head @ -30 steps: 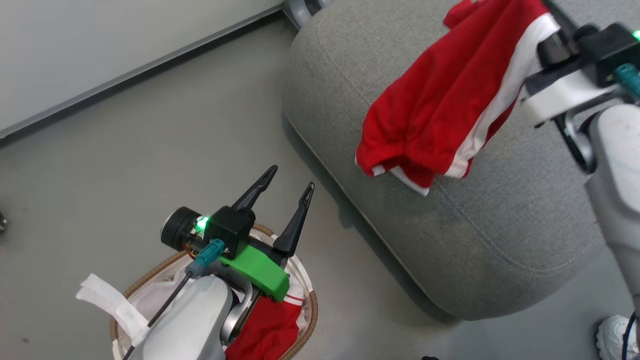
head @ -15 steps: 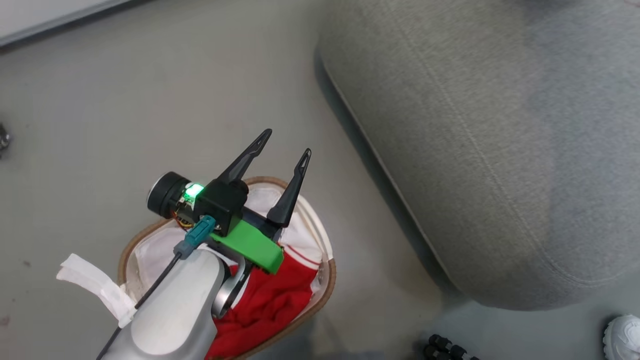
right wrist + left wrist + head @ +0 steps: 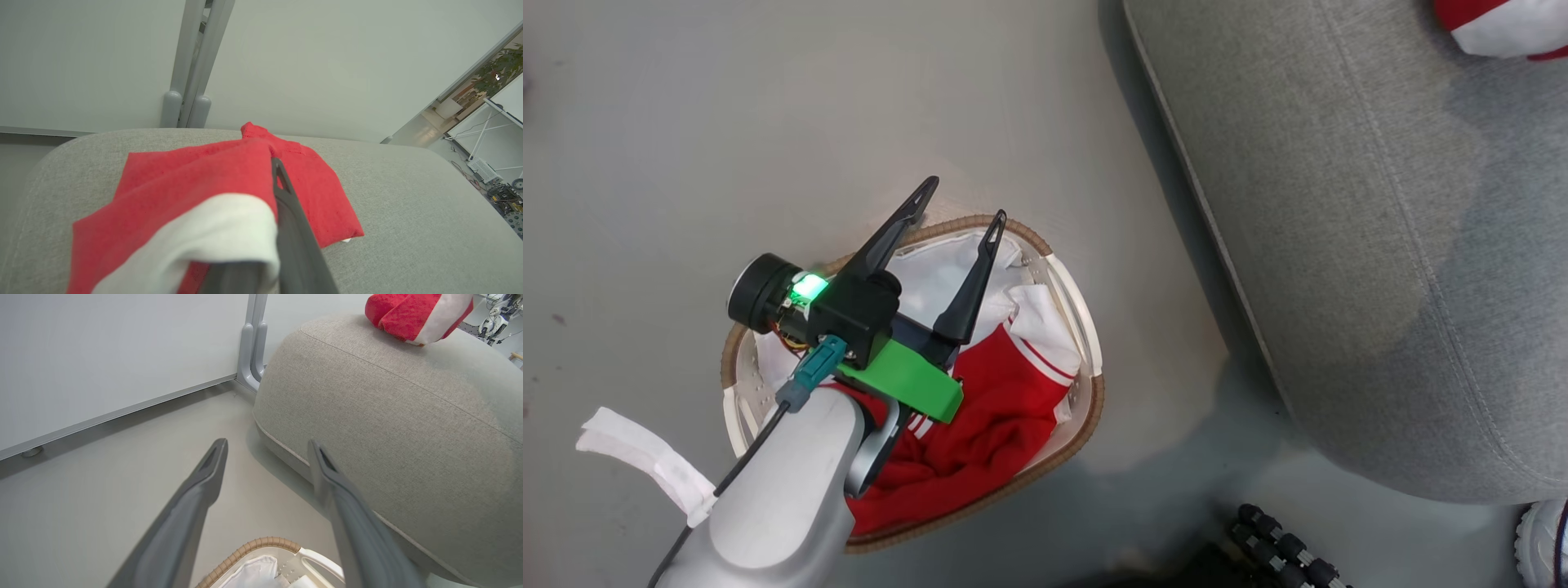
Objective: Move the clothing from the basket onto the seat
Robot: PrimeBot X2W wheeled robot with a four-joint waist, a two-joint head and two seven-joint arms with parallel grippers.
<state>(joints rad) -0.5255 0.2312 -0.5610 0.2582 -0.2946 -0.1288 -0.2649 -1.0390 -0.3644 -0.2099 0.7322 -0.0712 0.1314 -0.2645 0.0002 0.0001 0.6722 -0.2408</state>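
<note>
Above the basket [image 3: 1097,392], left gripper [image 3: 964,199] with fingers spread wide, empty. In the basket, red clothing [image 3: 988,425] heaped on the white liner [image 3: 931,273]. Just beside, on the floor [image 3: 686,122], the grey seat [image 3: 1339,245]. On the seat's top, another red garment [image 3: 184,192], its near white-banded edge draped over the right gripper [image 3: 274,165], jaws pressed together, apparently pinching that cloth.

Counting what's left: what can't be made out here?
- Head view: the left gripper and arm cover part of the red garment in the basket.
- Head view: the top edge cuts off the other garment on the seat.
- Right wrist view: the other garment drapes the right gripper, hiding one finger.
- Left wrist view: bottom edge crops the basket.
</note>
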